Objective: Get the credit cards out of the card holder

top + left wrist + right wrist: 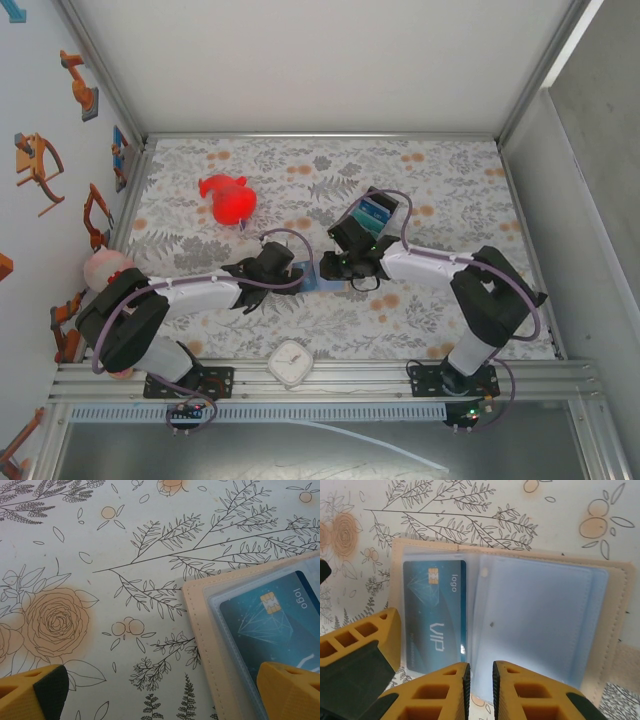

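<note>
The card holder lies open on the flowered cloth between my two grippers, tan outside with pale blue lining and clear sleeves. One teal credit card marked VIP sits inside its left sleeve, and it also appears in the left wrist view. My left gripper is open wide, one finger over the card side of the holder, the other over bare cloth. My right gripper is closed to a narrow slit on the near edge of a pale blue sleeve. Other cards show behind my right wrist.
A red toy sits at the back left. A blue-and-teal stack of cards lies just behind my right wrist. A white square clock stands at the near edge and a pink doll head by the left wall.
</note>
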Tool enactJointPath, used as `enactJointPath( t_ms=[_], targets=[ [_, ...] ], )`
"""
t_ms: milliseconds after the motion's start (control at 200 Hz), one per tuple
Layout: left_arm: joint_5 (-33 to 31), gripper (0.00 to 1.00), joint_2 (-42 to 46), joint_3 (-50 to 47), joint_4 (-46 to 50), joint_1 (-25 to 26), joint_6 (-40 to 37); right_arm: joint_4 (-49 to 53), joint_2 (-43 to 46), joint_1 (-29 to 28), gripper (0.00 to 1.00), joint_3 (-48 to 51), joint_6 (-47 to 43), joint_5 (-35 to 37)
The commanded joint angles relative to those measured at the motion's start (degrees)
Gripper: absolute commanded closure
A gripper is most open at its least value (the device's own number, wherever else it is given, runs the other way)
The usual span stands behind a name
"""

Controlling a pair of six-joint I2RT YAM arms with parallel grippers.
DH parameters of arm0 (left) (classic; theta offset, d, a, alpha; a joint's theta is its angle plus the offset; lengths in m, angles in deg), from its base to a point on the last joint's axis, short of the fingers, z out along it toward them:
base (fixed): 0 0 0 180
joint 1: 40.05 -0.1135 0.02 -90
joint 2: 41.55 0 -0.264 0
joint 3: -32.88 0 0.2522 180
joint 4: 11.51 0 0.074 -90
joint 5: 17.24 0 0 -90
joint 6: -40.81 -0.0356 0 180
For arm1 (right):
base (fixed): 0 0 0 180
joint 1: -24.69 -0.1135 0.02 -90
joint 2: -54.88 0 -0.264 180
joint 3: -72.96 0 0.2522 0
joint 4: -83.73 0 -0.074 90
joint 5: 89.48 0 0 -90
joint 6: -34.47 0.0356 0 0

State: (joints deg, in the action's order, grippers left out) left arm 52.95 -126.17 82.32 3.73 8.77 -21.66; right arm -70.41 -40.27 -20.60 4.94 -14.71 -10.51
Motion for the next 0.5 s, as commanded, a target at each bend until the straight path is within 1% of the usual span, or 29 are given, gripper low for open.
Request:
enactJointPath(
  t_ms=[0, 265, 496],
  targets=[
    [0.6, 0.03, -0.6, 0.7, -0.5, -0.1, -0.4, -1.6, -1.1, 0.5, 0.81, -2.1, 1.2, -1.7],
    [0.4, 0.03, -1.9, 0.6, 0.7, -0.3, -0.3, -5.9, -3.3, 1.6, 0.81, -1.8, 3.0, -5.9],
    [0.0, 0.03, -2.3, 0.6, 1.9, -0.3, -0.1, -7.5, -4.9, 1.6, 0.85, -2.0, 3.4, -7.4]
  ],
)
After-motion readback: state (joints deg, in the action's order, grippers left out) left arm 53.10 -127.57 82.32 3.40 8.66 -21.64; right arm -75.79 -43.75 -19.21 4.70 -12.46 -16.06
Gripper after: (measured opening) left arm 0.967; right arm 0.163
